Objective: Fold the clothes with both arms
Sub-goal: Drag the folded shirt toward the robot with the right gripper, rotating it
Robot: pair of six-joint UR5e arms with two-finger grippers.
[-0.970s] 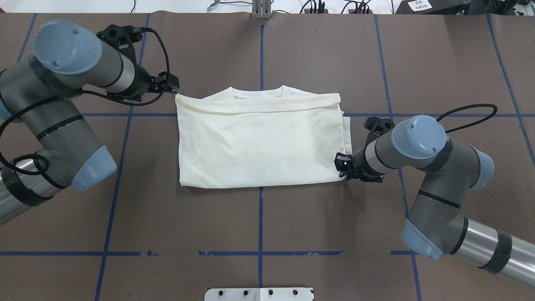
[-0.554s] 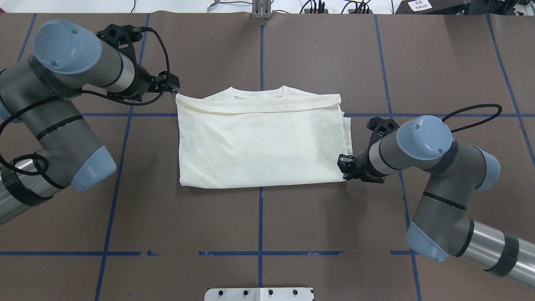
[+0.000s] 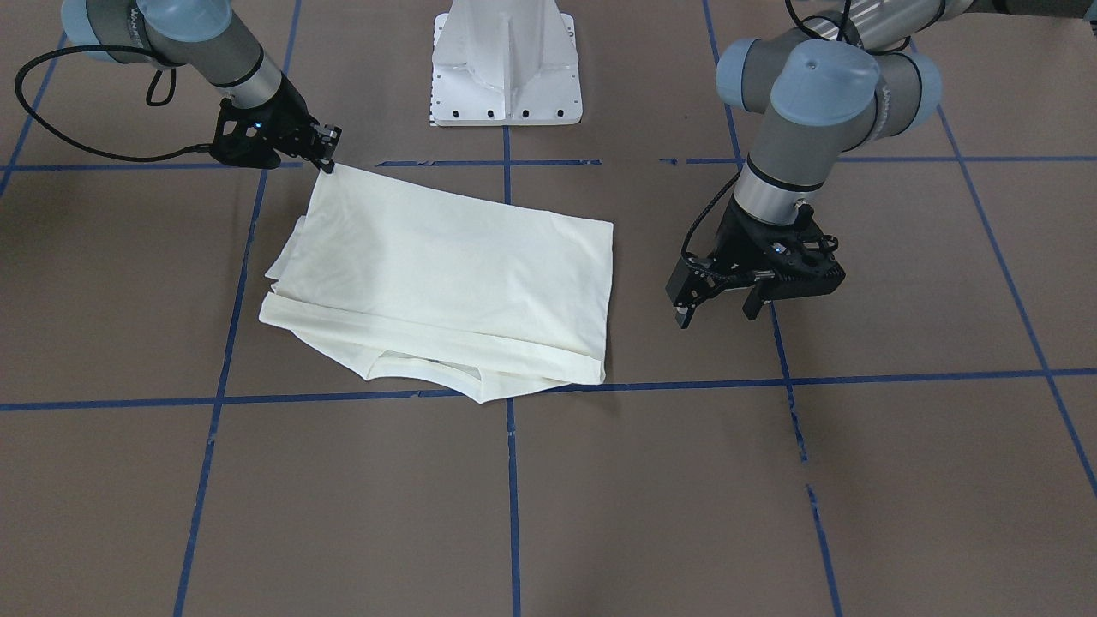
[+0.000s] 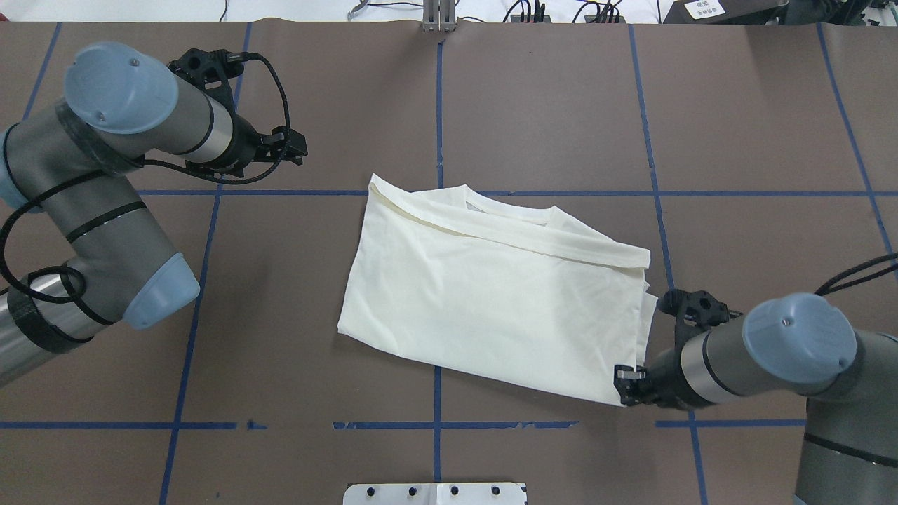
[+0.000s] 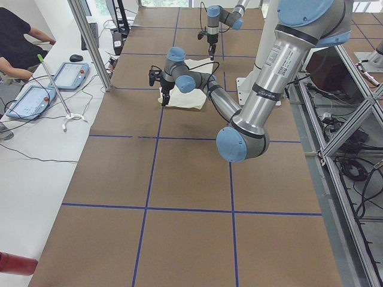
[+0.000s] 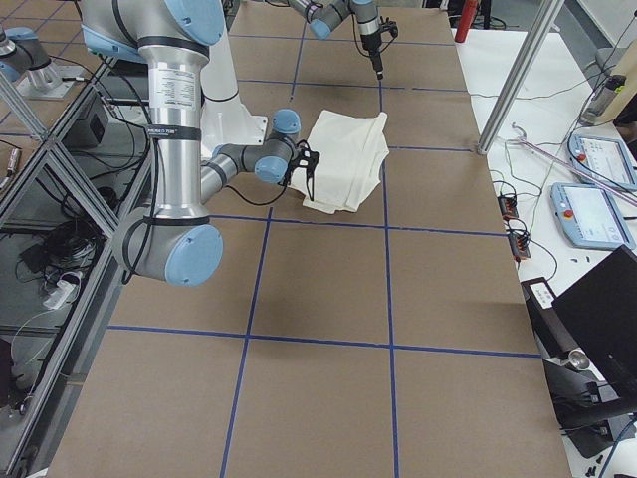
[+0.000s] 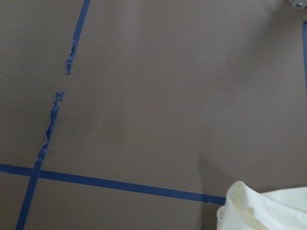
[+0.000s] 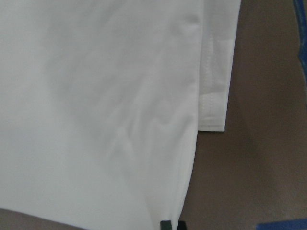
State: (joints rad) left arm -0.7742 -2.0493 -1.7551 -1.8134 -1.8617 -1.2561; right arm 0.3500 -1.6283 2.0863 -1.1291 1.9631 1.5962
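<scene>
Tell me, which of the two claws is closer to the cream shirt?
The right gripper: it pinches the T-shirt at its near right corner. The left gripper hangs open, not touching the T-shirt, out beyond its far left corner.

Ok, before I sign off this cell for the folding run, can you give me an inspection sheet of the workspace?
Surface: brown table cover with blue tape grid, flat.
Job's things: cream T-shirt, folded, plain side up, lying askew.
Clutter: nothing seen.
Grippers: right gripper shut on the T-shirt's corner; left gripper open, apart from the T-shirt.
Cables: black cable loops off the left wrist, not touching the T-shirt.
Surroundings: person seated by teach pendants, off the table.
</scene>
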